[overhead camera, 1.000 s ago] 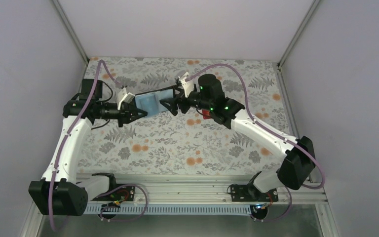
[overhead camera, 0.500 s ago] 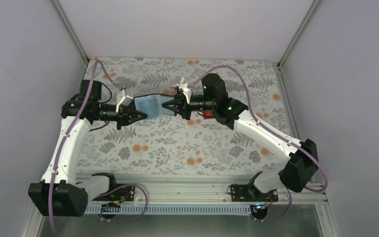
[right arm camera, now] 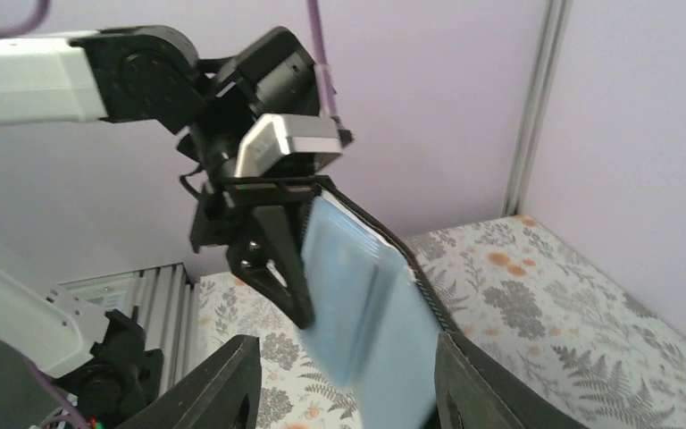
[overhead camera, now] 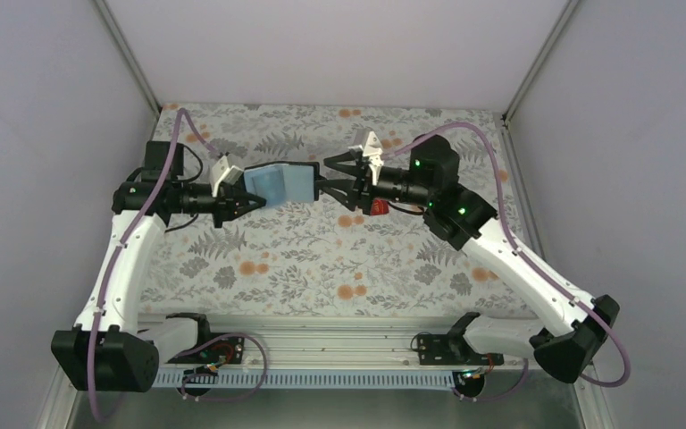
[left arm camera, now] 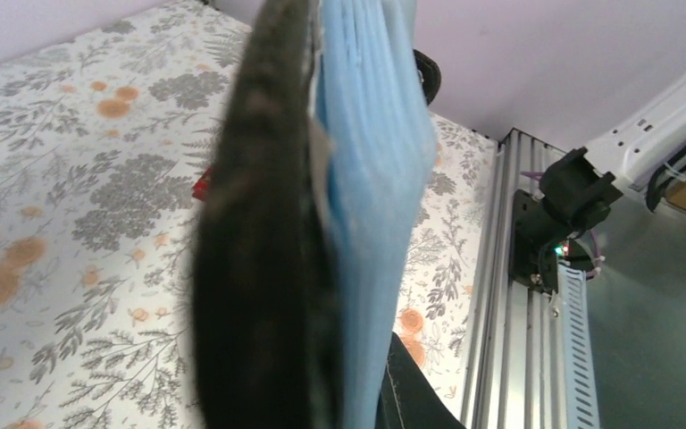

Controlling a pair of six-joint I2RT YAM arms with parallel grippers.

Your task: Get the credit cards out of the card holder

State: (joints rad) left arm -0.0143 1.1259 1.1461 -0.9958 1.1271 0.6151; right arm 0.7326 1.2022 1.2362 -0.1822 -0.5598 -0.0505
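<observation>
Left gripper (overhead camera: 246, 203): clamped on card holder (overhead camera: 283, 184), aloft.
Right gripper (overhead camera: 332, 179): jaws apart, beside its free edge.
Technique: pinch blue card (right arm camera: 344, 281) alone; draw straight out.

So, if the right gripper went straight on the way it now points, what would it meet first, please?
The card holder: its free edge sits just ahead of the open right gripper, while the left gripper holds the other end. How near it is, I cannot tell exactly.

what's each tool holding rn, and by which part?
The left tool is shut on the card holder, gripping its left end. The right tool is open at the holder's free end and holds nothing.
</observation>
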